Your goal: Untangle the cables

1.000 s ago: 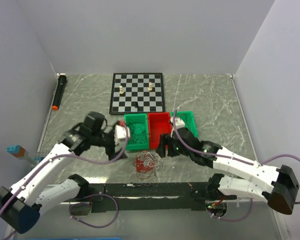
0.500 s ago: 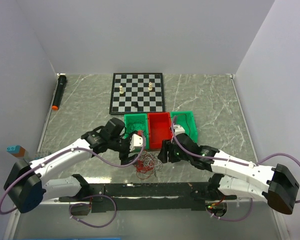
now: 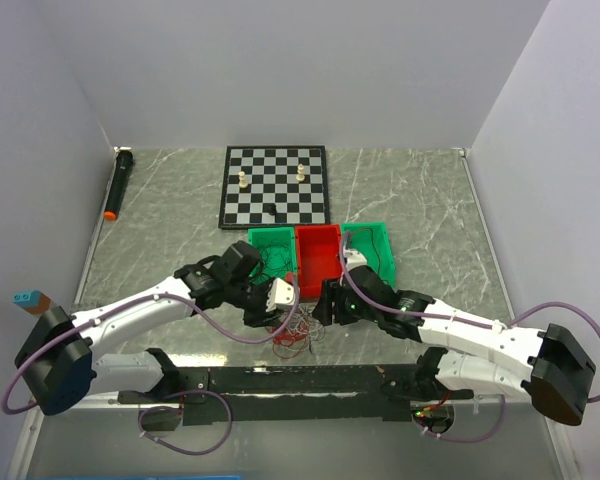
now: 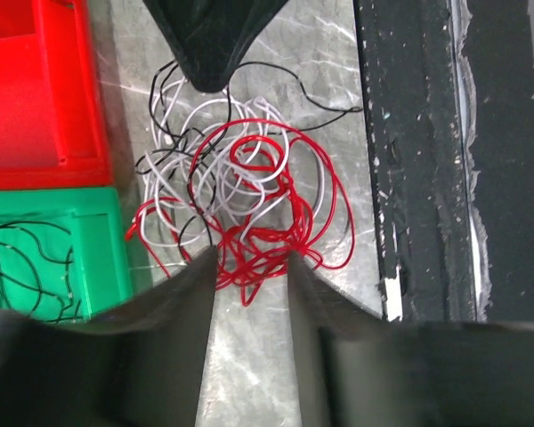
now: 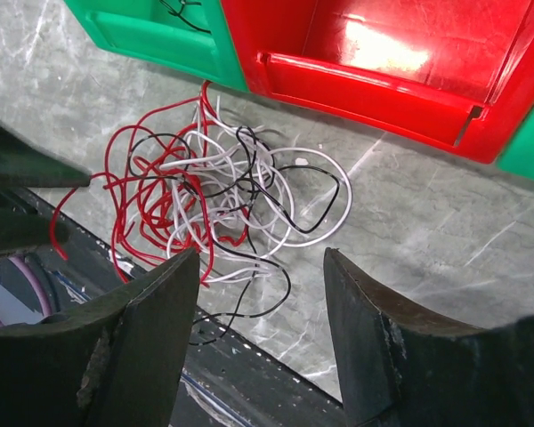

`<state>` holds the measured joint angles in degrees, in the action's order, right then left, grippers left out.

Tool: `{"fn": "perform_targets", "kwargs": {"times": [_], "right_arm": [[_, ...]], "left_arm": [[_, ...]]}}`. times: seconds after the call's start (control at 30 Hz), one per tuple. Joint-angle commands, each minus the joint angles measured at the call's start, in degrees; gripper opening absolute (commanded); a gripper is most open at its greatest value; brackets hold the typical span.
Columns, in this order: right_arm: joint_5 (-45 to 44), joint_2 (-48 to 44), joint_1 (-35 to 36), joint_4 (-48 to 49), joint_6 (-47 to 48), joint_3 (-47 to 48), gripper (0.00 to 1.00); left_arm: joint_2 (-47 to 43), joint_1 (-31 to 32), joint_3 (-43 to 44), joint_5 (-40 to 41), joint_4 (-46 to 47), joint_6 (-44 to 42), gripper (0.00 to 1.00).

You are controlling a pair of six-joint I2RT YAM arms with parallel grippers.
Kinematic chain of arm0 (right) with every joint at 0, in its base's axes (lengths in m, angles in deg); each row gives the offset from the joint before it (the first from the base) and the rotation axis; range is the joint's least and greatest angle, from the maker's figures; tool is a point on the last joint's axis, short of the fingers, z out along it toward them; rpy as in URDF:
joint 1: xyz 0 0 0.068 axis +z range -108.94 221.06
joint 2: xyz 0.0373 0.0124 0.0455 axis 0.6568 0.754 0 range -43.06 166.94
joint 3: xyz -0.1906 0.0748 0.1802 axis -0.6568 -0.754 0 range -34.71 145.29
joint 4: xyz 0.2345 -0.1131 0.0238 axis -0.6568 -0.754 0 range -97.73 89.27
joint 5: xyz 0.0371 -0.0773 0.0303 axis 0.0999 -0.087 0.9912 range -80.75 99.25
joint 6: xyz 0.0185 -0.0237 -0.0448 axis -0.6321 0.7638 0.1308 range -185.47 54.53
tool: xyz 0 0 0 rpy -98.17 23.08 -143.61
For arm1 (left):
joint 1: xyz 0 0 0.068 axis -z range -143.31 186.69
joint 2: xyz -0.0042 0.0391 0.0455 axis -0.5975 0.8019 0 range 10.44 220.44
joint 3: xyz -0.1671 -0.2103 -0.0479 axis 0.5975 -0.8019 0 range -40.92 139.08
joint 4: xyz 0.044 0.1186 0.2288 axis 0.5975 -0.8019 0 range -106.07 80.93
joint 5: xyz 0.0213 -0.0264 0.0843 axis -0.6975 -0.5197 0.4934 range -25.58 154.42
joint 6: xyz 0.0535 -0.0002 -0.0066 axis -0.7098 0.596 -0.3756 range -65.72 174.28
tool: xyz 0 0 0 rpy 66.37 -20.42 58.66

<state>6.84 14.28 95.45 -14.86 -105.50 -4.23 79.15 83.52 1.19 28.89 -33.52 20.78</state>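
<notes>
Red, white and black hair-thin cables (image 3: pixel 294 326) lie in one loose tangle on the grey marbled counter (image 3: pixel 430 210), just in front of the red plastic bin (image 3: pixel 318 255) and beside the black rail (image 3: pixel 300 380) along the near edge. From the left wrist the cables (image 4: pixel 240 209) show red loops nearest the camera, white curls through the middle, and a few black strands straying outward, one reaching toward the rail (image 4: pixel 418 133).

The left pincer (image 3: pixel 286 299) is low over the heap from the left. Its fingers are parted, and the left pincer (image 4: pixel 251 258) has its tips at the near rim of the red loops (whether they touch the wire I cannot tell).

The right pincer (image 3: pixel 326 300) comes in from the other side, spread wide. In its own view the right pincer (image 5: pixel 260 258) has nothing between its fingers, and the cables (image 5: pixel 222 205) lie beyond the tips.

Flanking the red bin are two green plastic bins; the left green bin (image 3: pixel 270 256) holds thin black wires, and the right green bin (image 3: pixel 372 248) has a dark strand in it. Farther back lie a black-and-white chessboard (image 3: pixel 275 185) with a few pieces, and a black torch with an orange end (image 3: pixel 117 183) near the left wall.
</notes>
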Motion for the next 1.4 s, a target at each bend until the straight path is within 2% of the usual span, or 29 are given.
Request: {"fn": "perform_targets", "kwargs": {"times": [0.0, 0.17, 0.3, 0.5, 0.8, 1.07, 1.2, 1.37], "right_arm": [[0.04, 0.67, 0.28, 1.56, -1.19, 0.02, 0.64], [-0.48, 1.8, 0.19, 1.47, -0.93, 0.11, 0.64], [0.21, 4.17, 0.36, 2.17, -0.31, 1.16, 0.63], [1.54, 7.43, 0.89, 2.27, 0.74, 4.5, 0.63], [-0.65, 7.35, 4.23, -0.01, 1.18, 8.62, 0.63], [-5.93, -3.72, 4.5, -4.15, 7.41, 10.65, 0.66], [-3.13, -9.78, 5.28, 1.19, 13.03, 8.64, 0.75], [-2.16, -10.85, 9.06, 5.95, 20.07, 8.54, 0.85]], "left_arm": [[0.46, 1.68, -0.53, 0.11, 2.74, -1.31, 0.3], [-0.59, 1.86, -0.98, 2.39, 2.12, -2.63, 0.19], [-2.43, 1.95, 1.83, 4.24, -1.46, -0.97, 0.01], [-6.3, 1.95, 10.34, 2.4, -9.91, 1.94, 0.01], [-11.22, 1.95, 24.41, -0.6, -21.6, 4.14, 0.01], [-12.98, 1.95, 40.14, 3.8, -20.83, 5.36, 0.01], [-14.39, 1.95, 41.13, 4.07, -16.08, 9.4, 0.01], [-15.36, 1.95, 39.72, 3.71, -13.7, 11.26, 0.01]]}}
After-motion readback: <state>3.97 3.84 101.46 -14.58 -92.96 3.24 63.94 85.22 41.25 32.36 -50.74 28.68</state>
